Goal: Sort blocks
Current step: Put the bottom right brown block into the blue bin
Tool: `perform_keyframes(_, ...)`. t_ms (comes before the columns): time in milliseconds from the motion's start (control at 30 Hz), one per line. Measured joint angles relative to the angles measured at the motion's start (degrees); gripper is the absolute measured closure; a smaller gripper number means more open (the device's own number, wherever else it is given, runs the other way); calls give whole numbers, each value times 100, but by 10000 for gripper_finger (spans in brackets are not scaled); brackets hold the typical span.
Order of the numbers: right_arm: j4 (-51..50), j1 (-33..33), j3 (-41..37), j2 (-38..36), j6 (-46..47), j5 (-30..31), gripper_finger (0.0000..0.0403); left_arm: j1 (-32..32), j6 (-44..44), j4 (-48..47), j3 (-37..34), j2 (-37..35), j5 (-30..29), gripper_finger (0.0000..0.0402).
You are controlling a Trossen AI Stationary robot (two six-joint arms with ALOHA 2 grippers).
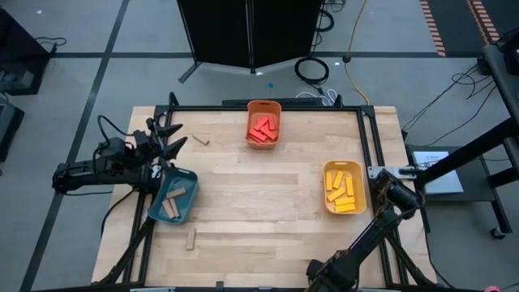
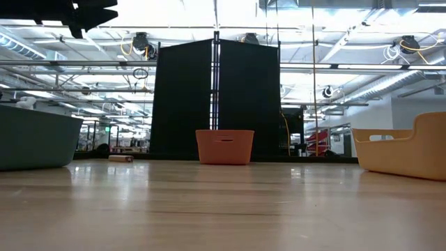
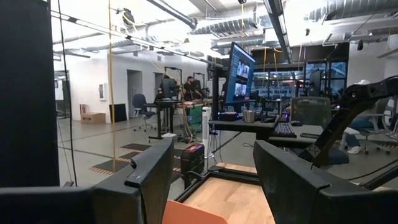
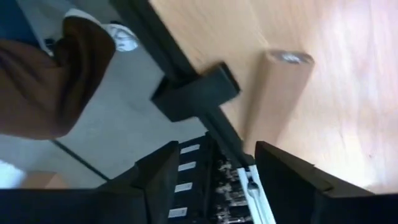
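Open lab hall behind, light wood table (image 1: 268,203) inside a black frame. Sorted so far: red blocks in the orange bin (image 1: 263,123) at 12 o'clock, yellow blocks in the yellow bin (image 1: 345,187) at 3 o'clock, tan blocks in the teal bin (image 1: 173,196) at 9 o'clock. Three tan blocks lie loose: one (image 1: 191,238) near 7 o'clock, just below the teal bin, long axis running 12–6; another near 10 o'clock, long axis skewed; the third by the right gripper.

Left gripper (image 1: 173,136) hovers at 10 o'clock above the teal bin, fingers spread wide, holding nothing. Right gripper (image 4: 214,180) is moving low at the near table edge at 5 o'clock, fingers apart, empty.

Key relation: two strays sit on the left arm's side, the third by the right gripper. The upper one lies just toward 3 o'clock of the left jaws, nearer than the lower one, but the one by the right gripper is probably the next pick.
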Motion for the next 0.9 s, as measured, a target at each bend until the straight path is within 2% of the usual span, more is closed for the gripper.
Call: perform_keyframes(900, 138, 14, -843, 6, 321, 181, 193, 0, -7, 201, 0, 0, 184, 182)
